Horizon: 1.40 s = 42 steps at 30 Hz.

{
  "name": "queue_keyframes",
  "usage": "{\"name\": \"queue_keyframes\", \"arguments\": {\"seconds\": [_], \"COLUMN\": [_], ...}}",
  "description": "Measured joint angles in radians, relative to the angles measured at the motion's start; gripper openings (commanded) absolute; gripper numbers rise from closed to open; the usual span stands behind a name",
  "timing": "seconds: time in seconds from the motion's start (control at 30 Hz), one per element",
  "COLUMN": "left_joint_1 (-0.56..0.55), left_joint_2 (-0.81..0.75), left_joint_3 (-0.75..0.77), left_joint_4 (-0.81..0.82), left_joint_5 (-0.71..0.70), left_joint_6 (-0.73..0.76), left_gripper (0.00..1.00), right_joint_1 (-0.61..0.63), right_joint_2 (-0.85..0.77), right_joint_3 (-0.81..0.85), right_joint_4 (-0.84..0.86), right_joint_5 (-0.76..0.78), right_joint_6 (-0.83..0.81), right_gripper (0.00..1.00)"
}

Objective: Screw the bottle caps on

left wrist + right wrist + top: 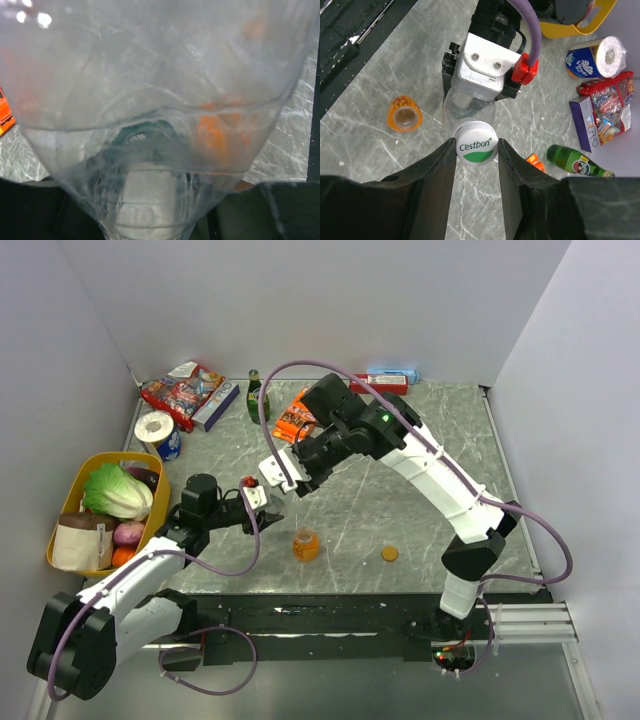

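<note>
My right gripper [476, 150] is clamped on the white cap [476, 142]. One finger presses each side of its rim. The cap's top faces the wrist camera and shows a green mark with the word Cestbon.

Right behind the cap is the clear bottle [467, 100], seen end-on with its mouth towards me. The cap covers that mouth, but I cannot tell whether it touches the neck or how far it sits on it.

My left gripper [480, 75] is clenched around the body of the clear bottle from the opposite side, holding it off the table. In the left wrist view the clear bottle [160, 100] fills nearly the whole picture. A greenish shape and an orange blur show through its wall, too smeared to name.

From above, the right gripper [275, 475] and left gripper [255, 498] meet just left of the table's centre, well above the marbled table [400, 510].

The orange bottle [305, 545] stands upright on the table just in front of the grippers, apart from both, with its mouth open. The orange-brown cap [389, 553] lies flat on the table to the right of that bottle, near it but not touching.

A yellow basket [70, 502] of vegetables sits at the left edge. A tall green bottle [254, 395] stands near the back wall.
</note>
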<state>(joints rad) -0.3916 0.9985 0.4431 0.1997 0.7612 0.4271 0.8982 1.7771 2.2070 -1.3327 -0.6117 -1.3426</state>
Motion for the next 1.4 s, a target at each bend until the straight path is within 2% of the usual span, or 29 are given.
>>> {"name": "queue_keyframes", "arguments": {"seconds": [0.43,1.0,1.4], "left_joint_1": [-0.002,-0.002,-0.005], "left_joint_2": [-0.017,0.027,0.034], "left_joint_3": [-0.008,-0.007,-0.007], "left_joint_4": [0.003,0.039,0.084], "left_joint_5": [0.000,0.000,-0.011], "left_joint_6": [0.026,-0.026,-0.032], "left_gripper": [0.01,0.01,0.01], "right_joint_1": [-0.032,-0.026,-0.023], "right_joint_2": [0.006,0.006,0.006], "right_joint_3": [0.013,-0.005,-0.016], "right_joint_4": [-0.007,-0.006,0.000], "right_joint_5": [0.002,-0.005,-0.005], "right_joint_6": [0.097,0.036,0.052], "right_gripper": [0.43,0.45,0.46]}}
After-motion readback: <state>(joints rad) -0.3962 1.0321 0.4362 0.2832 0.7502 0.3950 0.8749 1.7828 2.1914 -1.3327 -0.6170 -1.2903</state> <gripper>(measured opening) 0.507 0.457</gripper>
